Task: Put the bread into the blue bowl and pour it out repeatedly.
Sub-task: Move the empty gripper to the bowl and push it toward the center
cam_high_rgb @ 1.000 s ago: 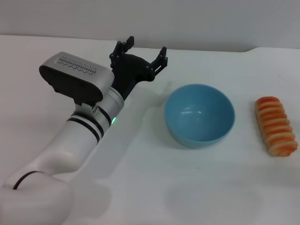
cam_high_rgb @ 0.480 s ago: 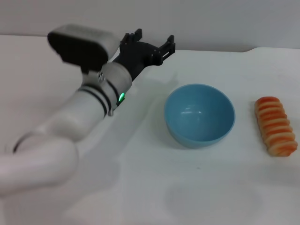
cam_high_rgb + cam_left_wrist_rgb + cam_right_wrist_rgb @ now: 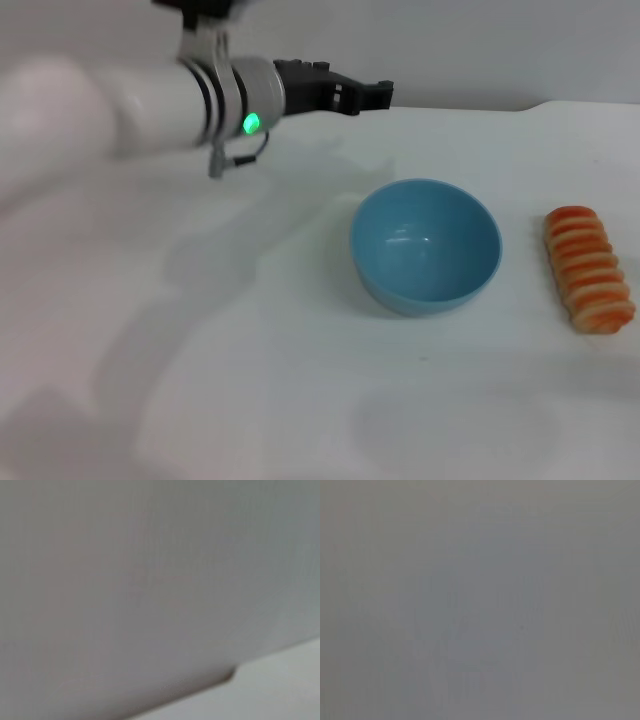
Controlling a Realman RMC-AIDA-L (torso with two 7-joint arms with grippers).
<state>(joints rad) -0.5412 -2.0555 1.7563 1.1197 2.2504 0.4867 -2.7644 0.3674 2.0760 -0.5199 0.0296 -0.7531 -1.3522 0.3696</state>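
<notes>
We see the bowl (image 3: 425,246) at centre right on the white bench (image 3: 300,380), empty, with the bread (image 3: 588,268) well apart at the right edge. Our left tool (image 3: 372,95) hangs upper centre; its grip is open.

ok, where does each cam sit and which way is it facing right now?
Head view: on the head, looking forward and down at the white table, blue bowl and bread; the left arm crosses the upper left, left gripper raised behind the bowl.
Left wrist view: on the raised left arm, facing a plain grey wall with a pale strip of surface; no fingers show.
Right wrist view: blank grey; nothing identifiable, no body.
Shared: no task object appears in two views.
</notes>
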